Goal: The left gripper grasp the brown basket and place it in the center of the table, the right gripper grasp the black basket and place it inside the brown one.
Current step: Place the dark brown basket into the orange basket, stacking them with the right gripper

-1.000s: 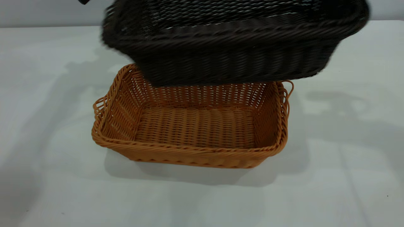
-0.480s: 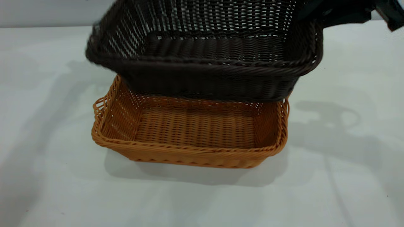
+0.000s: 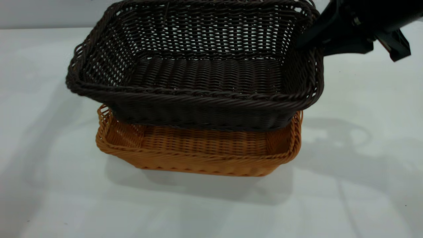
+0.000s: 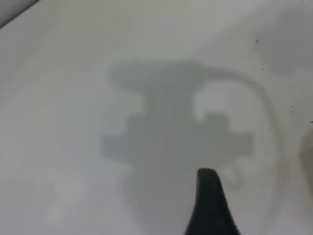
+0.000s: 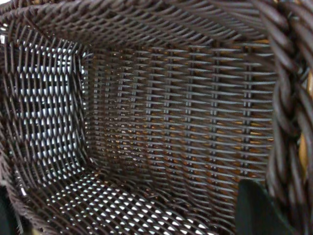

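Note:
The black basket hangs level just above the brown basket, and its base hides the brown one's far rim. Its left end juts past the brown basket's left rim. Whether the two touch I cannot tell. My right gripper is shut on the braided rim at the black basket's right end. In the right wrist view that rim lies against one dark finger, and orange shows through the black weave. My left gripper is open over bare table, out of the exterior view.
The brown basket stands mid-table on the white tabletop. Bare surface lies all round it, crossed by arm shadows to the right. The table's far edge meets a pale wall.
The black basket has come down and to the left over the brown one and levelled out. The right gripper has come into view at the upper right.

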{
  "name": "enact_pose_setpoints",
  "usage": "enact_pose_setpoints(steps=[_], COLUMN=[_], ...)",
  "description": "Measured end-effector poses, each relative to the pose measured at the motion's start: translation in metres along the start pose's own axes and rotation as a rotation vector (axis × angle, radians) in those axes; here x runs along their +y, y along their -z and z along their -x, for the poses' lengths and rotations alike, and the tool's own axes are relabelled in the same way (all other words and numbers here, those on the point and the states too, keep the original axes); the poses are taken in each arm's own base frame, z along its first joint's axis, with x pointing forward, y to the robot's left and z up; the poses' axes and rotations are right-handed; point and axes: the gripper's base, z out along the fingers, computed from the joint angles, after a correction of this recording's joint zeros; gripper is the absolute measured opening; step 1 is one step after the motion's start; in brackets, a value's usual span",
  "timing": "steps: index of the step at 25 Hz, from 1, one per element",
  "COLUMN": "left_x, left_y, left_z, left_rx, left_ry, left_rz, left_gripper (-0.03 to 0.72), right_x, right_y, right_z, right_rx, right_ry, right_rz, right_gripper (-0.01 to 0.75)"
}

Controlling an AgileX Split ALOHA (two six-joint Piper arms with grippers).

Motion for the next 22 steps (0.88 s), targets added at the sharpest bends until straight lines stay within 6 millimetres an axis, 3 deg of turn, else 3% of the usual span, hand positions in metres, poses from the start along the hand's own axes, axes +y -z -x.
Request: enact_pose_setpoints(steps=[5,10,15,22], left_x=[-0.002,-0.002,-0.002,-0.002], left_y=[0.0,0.0,0.0,0.0], left_z=[0.001,0.001,0.001,0.001], left_rx=[-0.009,-0.011,-0.014,-0.013], left_ry=[0.014,0.016,0.017,0.017], left_rz=[-0.017,-0.018,-0.019,-0.02], left_gripper=[0.461,0.461,0.461,0.461], right_x=[-0.01,-0.006,-0.007,-0.024], right_y=[-0.002,-0.008,-0.027,-0.049], right_z=[-0.006,-0.015,-0.024,-0.027], right_rx=[-0.024,-0.02,0.024,0.03], right_ry=[-0.017,0.008,-0.002,-0.049], right_rz=[-0.038,-0.039,-0.038,-0.048], right_gripper=[0.083,0.083,0.083,0.083])
